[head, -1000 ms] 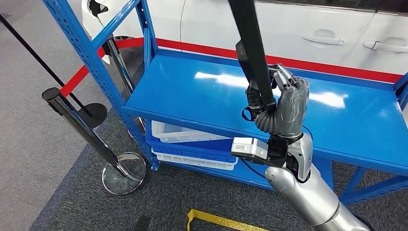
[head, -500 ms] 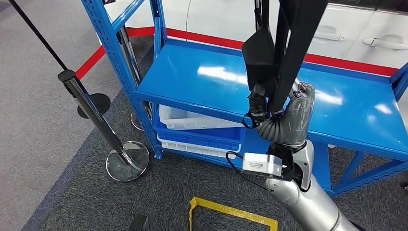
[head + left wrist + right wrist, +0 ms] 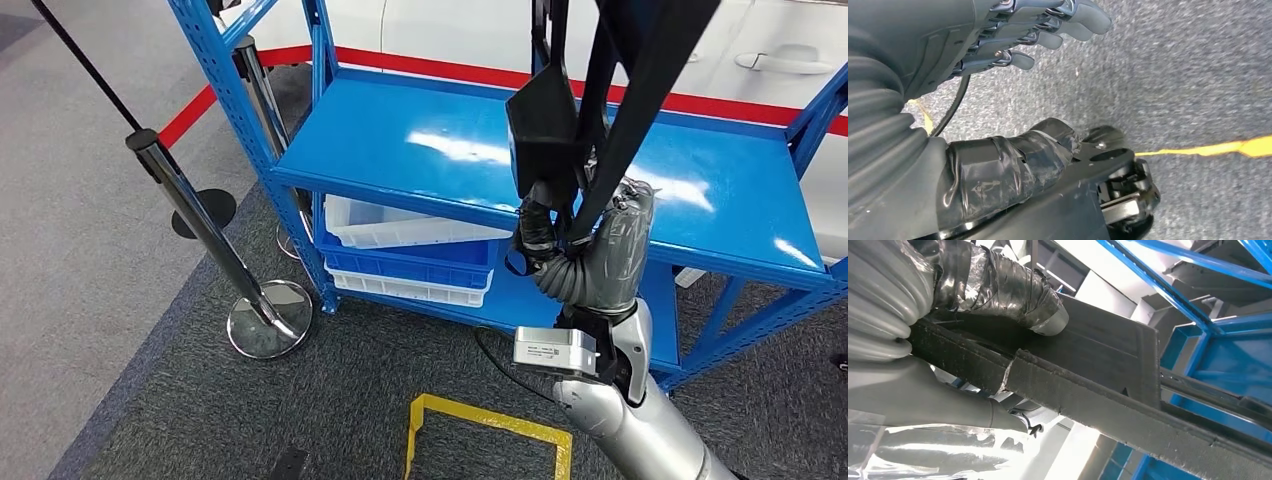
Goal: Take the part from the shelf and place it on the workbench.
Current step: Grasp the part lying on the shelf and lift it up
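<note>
Head view: the robot's right hand (image 3: pixel 600 255), wrapped in a grey ribbed cover, grips a long black part (image 3: pixel 620 90) in front of the blue shelf (image 3: pixel 420 150), with the part rising steeply from the hand and running out past the upper edge of the frame. The part stands above the front edge of the shelf's top deck, lifted off it and touching nothing but the hand. A flat black plate on the part sits just above the hand, and thinner black bars run up beside the main strip. Right wrist view, close behind that same hand, shows the taped thumb (image 3: pixel 1013 292) pressed on one flat face of the part (image 3: pixel 1108 390) while the grey body of the hand lies against the opposite side, so the dark, rough-edged strip is clamped between them; the other fingers are hidden behind the part. Below the shelf's top deck, a white bin (image 3: pixel 400 225) rests on a blue bin (image 3: pixel 410 268), which sits on another white bin (image 3: pixel 415 290), all on the lower deck left of the hand. A chrome stanchion post (image 3: pixel 215 245) stands on the grey carpet left of the shelf, and a yellow floor marking (image 3: pixel 485 420) lies on the carpet in front of it. Left wrist view: the left hand (image 3: pixel 1023 35) hangs over the grey carpet, fingers loosely apart and holding nothing.
</note>
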